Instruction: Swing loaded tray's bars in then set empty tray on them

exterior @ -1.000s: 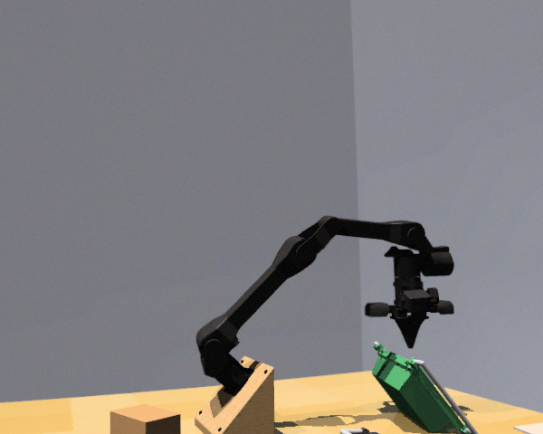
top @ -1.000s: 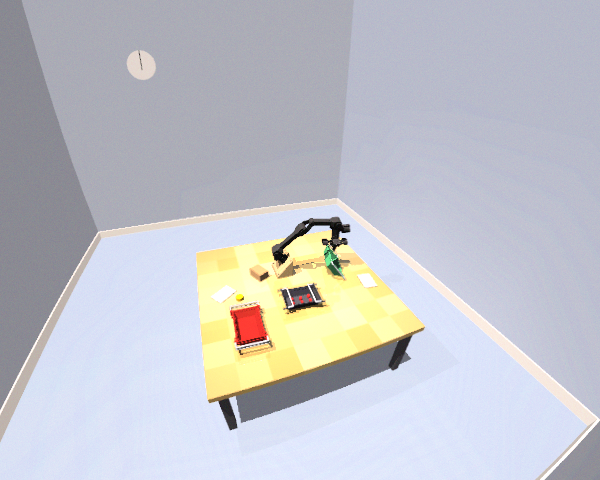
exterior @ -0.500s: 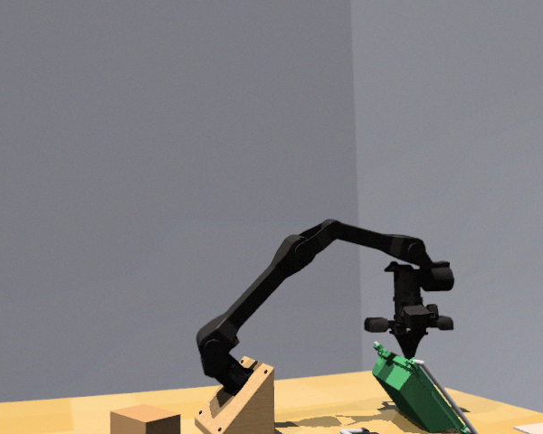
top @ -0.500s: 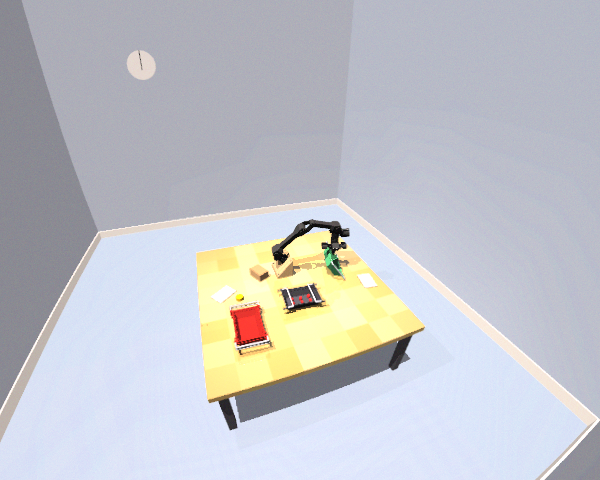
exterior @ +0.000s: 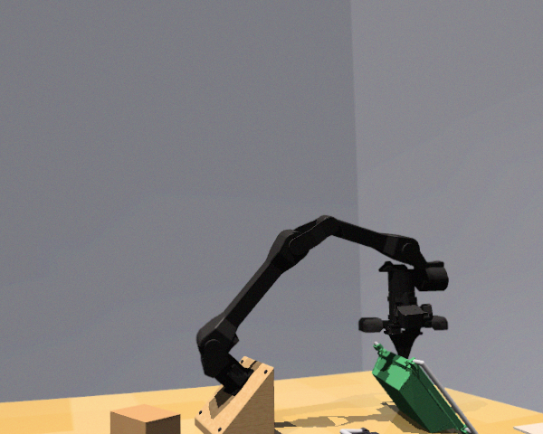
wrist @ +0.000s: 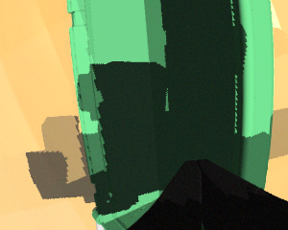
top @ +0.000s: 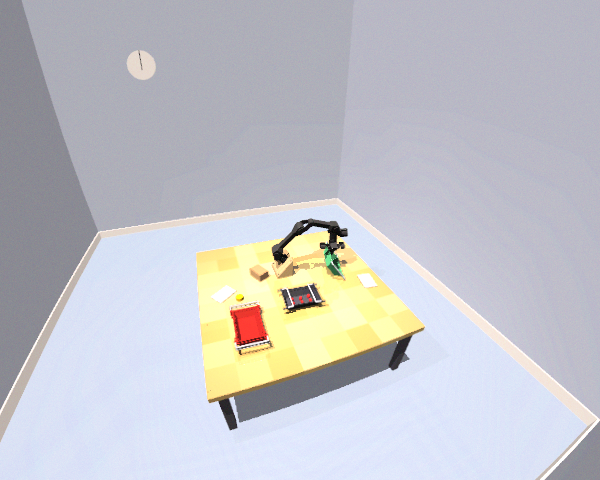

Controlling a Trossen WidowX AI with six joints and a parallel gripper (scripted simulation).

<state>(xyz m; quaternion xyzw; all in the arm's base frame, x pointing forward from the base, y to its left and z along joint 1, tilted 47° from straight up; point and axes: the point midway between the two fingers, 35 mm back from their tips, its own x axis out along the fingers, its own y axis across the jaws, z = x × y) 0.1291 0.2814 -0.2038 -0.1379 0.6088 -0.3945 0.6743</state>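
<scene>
The black loaded tray (top: 305, 305) stands mid-table with small red blocks (top: 301, 299) inside. Its white left bar (top: 289, 298) and right bar (top: 314, 293) both lie across its top. A green empty tray (top: 331, 262) (exterior: 414, 397) (wrist: 259, 72) stands steeply tilted, one end raised, with a wire bar (exterior: 444, 392) along its upper side. A red empty tray (top: 249, 324) lies level at the left, bars out over its ends. My gripper (top: 332, 251) (exterior: 404, 357) (wrist: 195, 171) is shut and holds nothing. It points down at the green tray's raised end; whether its tips touch is hidden.
A brown box (top: 259, 272) (exterior: 145, 415) stands left of the wooden arm base (top: 283, 266) (exterior: 255, 406). A white sheet (top: 223, 293) and a yellow disc (top: 240, 297) lie behind the red tray. Another white sheet (top: 367, 280) (exterior: 540, 428) lies near the right edge.
</scene>
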